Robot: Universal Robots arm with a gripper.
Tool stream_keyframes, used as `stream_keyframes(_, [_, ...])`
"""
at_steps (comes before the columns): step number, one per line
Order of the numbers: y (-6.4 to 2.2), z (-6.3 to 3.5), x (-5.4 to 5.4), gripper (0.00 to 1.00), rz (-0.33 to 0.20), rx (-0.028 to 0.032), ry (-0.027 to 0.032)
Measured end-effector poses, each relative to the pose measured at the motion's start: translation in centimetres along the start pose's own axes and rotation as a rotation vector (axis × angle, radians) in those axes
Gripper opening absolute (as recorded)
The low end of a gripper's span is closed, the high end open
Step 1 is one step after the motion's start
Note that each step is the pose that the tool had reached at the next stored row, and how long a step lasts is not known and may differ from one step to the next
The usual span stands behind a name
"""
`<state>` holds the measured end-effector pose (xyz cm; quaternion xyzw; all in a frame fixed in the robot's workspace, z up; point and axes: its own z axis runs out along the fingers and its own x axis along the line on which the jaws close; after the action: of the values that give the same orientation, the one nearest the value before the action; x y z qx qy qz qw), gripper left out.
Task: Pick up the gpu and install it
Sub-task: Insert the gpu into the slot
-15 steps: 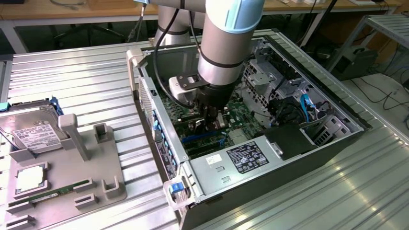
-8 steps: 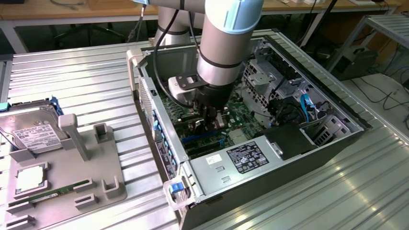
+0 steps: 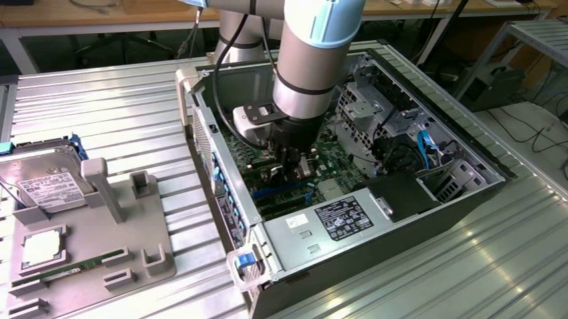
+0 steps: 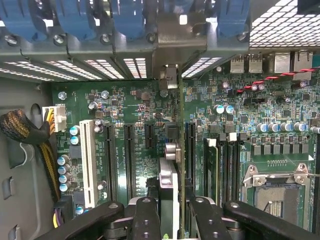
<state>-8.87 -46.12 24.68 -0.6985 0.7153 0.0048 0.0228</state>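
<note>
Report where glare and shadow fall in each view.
Exterior view: strong glare streaks the ribbed silvery metal table, while the open black computer case lies dim under the arm. Wrist view: the perforated metal rear grille is washed out by backlight; the black pincer clamping the thin gpu card is shadowed.

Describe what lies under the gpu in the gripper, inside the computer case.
Under the gpu, held edge-on by the gripper, lies the green motherboard, with black expansion slots alongside. What sits directly beneath is covered by the card itself.
</note>
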Motion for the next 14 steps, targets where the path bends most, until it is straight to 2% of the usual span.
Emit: stream_keyframes(14, [0.0, 0.2, 0.01, 0.28, 0.0, 0.0, -0.0003])
